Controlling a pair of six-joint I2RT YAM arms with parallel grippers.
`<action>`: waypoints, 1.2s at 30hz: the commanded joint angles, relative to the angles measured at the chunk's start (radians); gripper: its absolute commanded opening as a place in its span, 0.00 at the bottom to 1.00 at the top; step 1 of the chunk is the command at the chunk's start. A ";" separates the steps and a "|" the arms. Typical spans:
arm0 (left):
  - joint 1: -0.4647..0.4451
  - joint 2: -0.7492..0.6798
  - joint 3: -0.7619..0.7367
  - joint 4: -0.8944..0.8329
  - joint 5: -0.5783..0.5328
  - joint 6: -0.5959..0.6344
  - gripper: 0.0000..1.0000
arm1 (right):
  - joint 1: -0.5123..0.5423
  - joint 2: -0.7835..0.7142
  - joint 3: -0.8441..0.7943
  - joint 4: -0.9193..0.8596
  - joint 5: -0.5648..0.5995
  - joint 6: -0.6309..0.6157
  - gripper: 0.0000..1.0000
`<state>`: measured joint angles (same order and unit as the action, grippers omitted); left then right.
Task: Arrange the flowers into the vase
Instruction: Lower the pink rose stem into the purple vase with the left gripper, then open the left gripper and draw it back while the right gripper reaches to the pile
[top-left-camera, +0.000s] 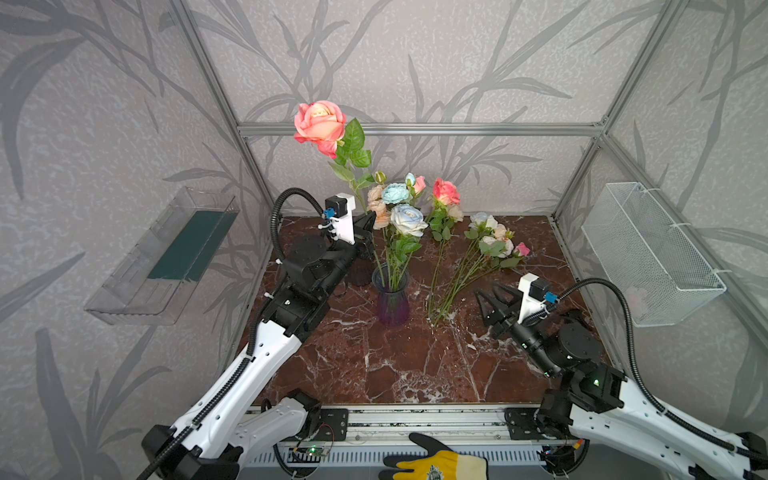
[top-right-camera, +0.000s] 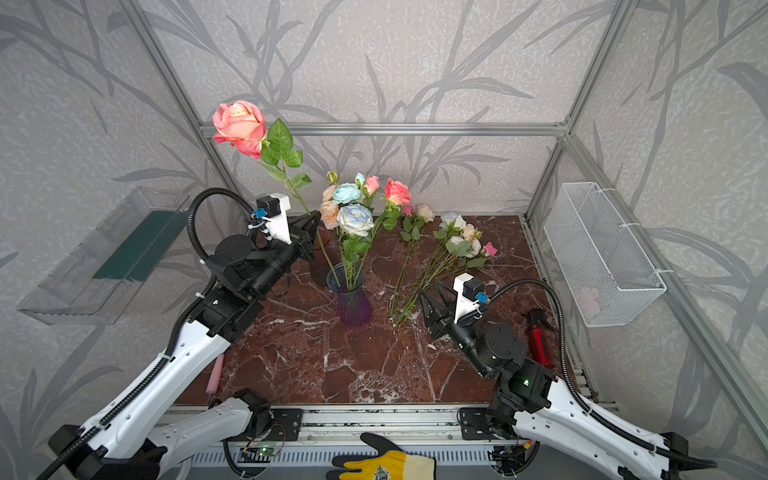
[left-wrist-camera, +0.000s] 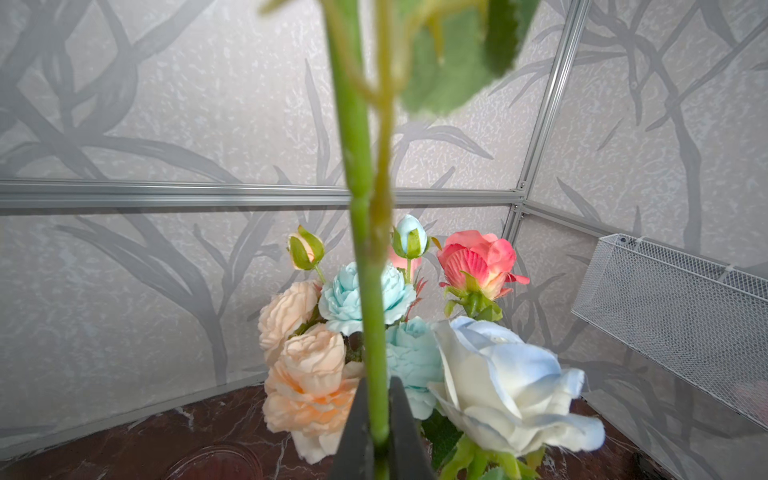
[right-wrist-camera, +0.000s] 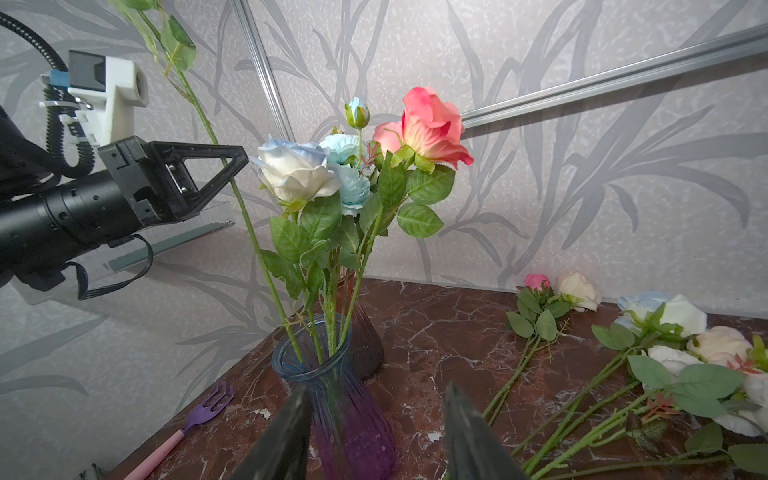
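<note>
Over by the vase (top-left-camera: 391, 301), got the tall pink rose (top-left-camera: 320, 124) pinched mid-stem in left gripper (right-wrist-camera: 241, 161), stem leaning up-left, foot inside the mouth. Probably wants sliding down that lean. Right gripper (top-left-camera: 486, 291) parted, empty, nearest the loose flowers (top-left-camera: 492, 243).

Both top views look steeply down from above the front edge, side by side and nearly alike, taking in the whole table (top-left-camera: 395, 365) with the vase (top-left-camera: 390, 305) near its middle. The left wrist camera sits tight behind a held stem (left-wrist-camera: 361, 208), facing the back wall (left-wrist-camera: 166, 104) over the bouquet (left-wrist-camera: 345, 295). The right wrist camera looks low across the table, close to the vase, sharing that bouquet and showing the left gripper (right-wrist-camera: 242, 160).
</note>
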<state>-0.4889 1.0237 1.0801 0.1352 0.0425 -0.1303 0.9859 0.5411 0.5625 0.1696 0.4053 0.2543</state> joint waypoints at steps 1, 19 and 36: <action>0.001 0.011 -0.024 0.057 -0.027 0.019 0.00 | -0.008 -0.012 -0.016 -0.010 0.017 0.006 0.51; 0.000 0.048 -0.167 0.078 -0.035 -0.050 0.21 | -0.036 -0.017 -0.041 -0.018 0.005 0.027 0.52; 0.000 -0.096 -0.136 -0.239 -0.026 -0.139 0.62 | -0.082 0.041 -0.025 -0.032 -0.013 0.048 0.52</action>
<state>-0.4889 0.9821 0.9184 0.0299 0.0189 -0.2352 0.9199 0.5686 0.5259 0.1440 0.3996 0.2878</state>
